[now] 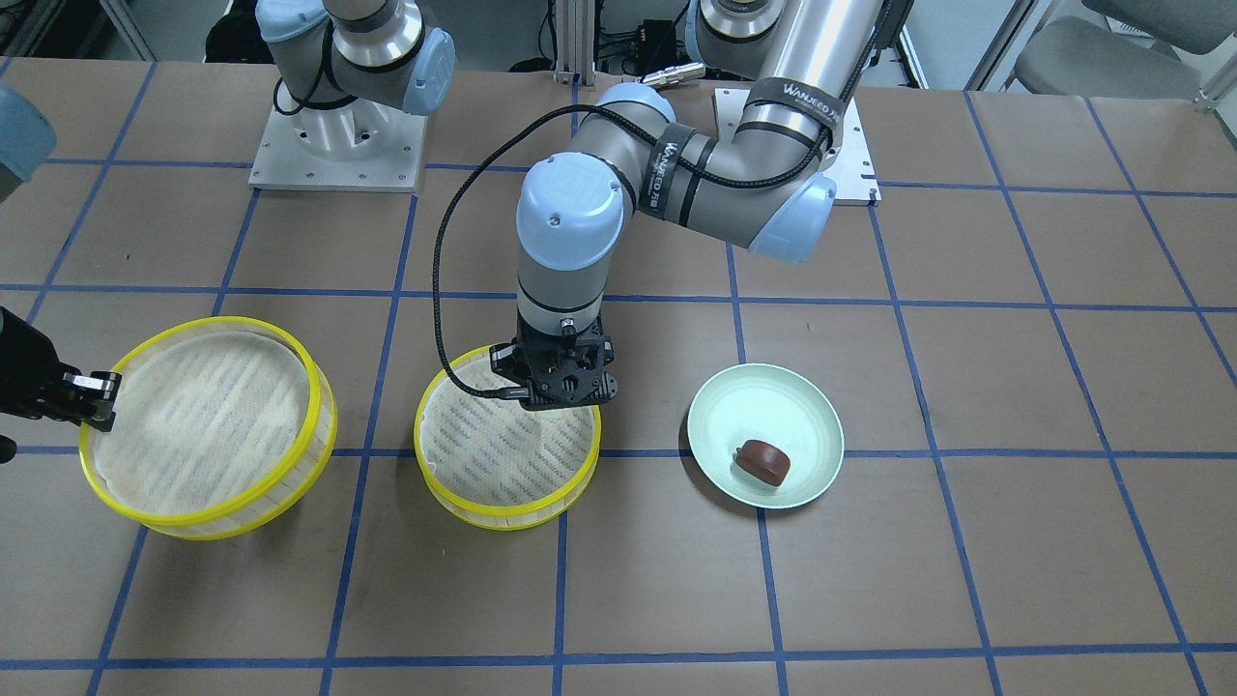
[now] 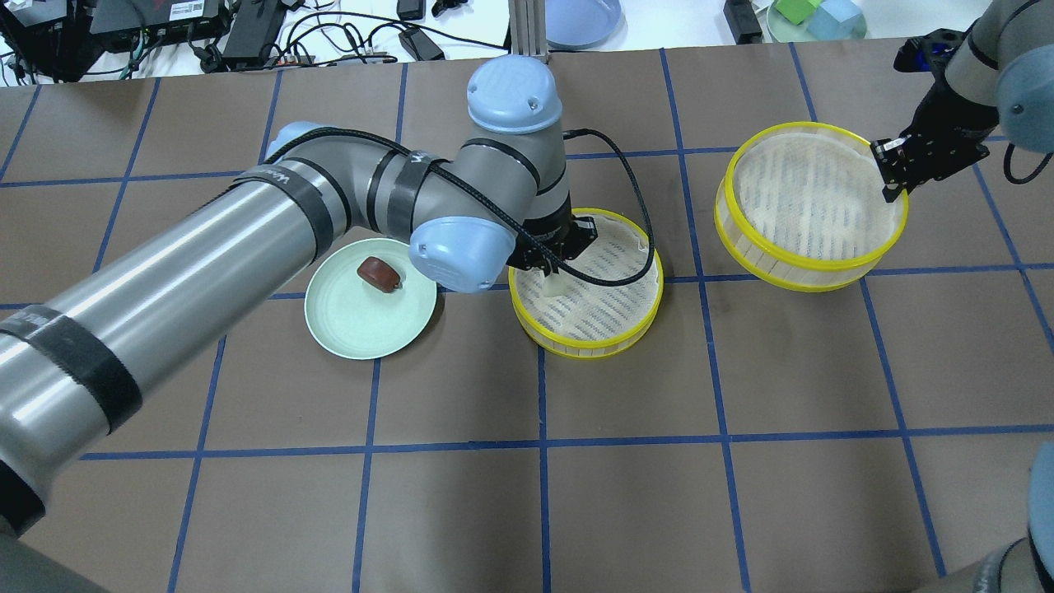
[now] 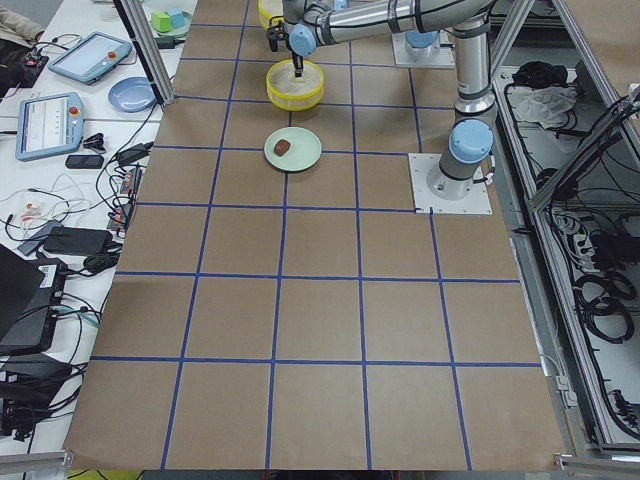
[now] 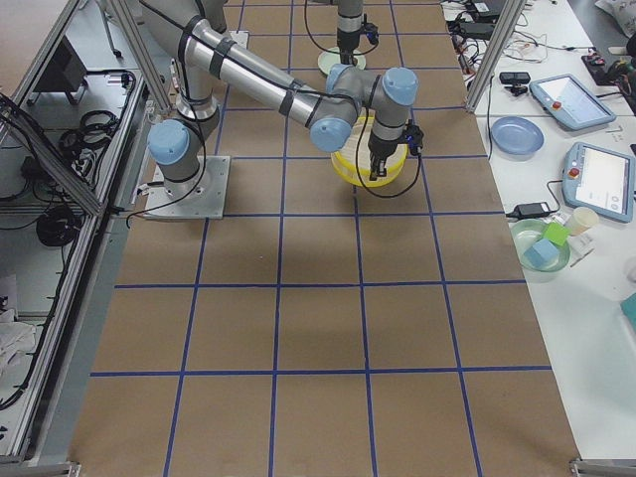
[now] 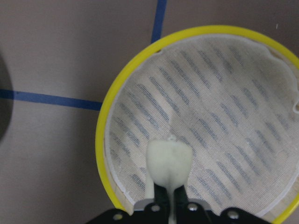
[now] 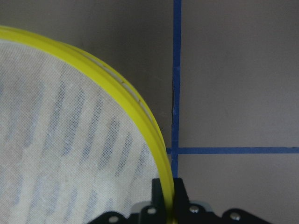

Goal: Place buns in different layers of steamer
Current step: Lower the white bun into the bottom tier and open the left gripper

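Note:
My left gripper (image 2: 552,272) is shut on the cream-white bun (image 5: 169,158) and holds it low over the mesh floor, on the plate side of the middle steamer layer (image 2: 576,346), whose yellow rim shows in the left wrist view (image 5: 105,140). The dark reddish-brown bun (image 1: 762,460) lies on the pale green plate (image 1: 802,406). My right gripper (image 2: 893,185) is shut on the yellow rim (image 6: 161,154) of the second steamer layer (image 2: 811,265), which sits tilted, apart from the first.
The left arm's wrist (image 2: 449,251) hangs over the plate's edge. A blue dish (image 2: 580,16) and a green bowl of blocks (image 2: 815,21) sit beyond the table's far edge. The arm bases (image 1: 338,145) stand on my side of the table.

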